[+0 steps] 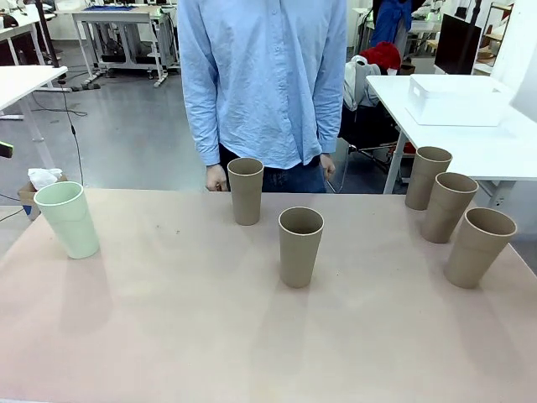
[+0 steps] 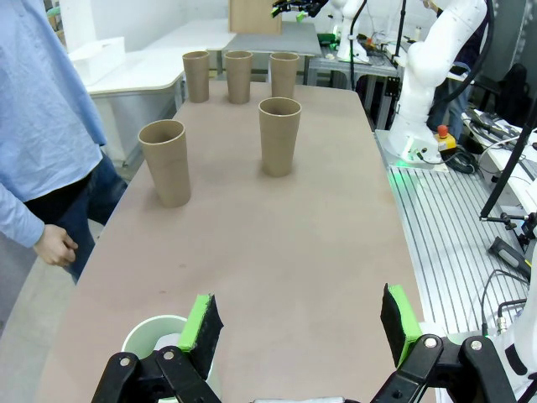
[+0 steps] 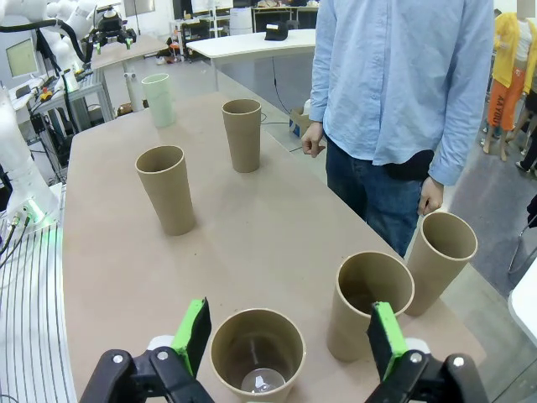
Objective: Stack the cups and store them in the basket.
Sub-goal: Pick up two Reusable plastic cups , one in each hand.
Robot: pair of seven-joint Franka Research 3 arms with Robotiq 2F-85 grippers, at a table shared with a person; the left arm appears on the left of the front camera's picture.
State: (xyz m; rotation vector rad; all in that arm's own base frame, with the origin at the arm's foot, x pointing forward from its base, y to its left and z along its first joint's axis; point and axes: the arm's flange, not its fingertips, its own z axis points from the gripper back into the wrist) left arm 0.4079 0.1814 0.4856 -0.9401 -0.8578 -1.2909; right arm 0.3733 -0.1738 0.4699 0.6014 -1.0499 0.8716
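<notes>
Across the bare pinkish-brown tabletop (image 1: 168,336) six tall tapered cups stand upright and unstacked. One pale mint-green cup (image 1: 69,220) is at the near left, and a matte tan-brown middle cup (image 1: 300,247) has a second tan-brown cup (image 1: 245,191) farther off, by a person in a light blue shirt (image 1: 264,75). A close row of three tan-brown cups is at the right. The large white rectangular plastic basket (image 1: 457,101) sits on a separate white table (image 1: 512,147) at the far right, well apart from every cup.

The right claw (image 3: 289,336) hangs spread wide and empty short of the nearest right-hand cup (image 3: 256,353). Its neighbour cup (image 3: 373,302) stands well away from the pads, so a straight descent would not clip it or topple the row.

The left claw (image 2: 302,323) is equally wide open and empty, but off-centre. Neither green pad (image 2: 201,323) sits over the mint-green cup's rim or would be likely to knock the cup over if lowered. These light cups may also squash or tilt under an uneven squeeze.
</notes>
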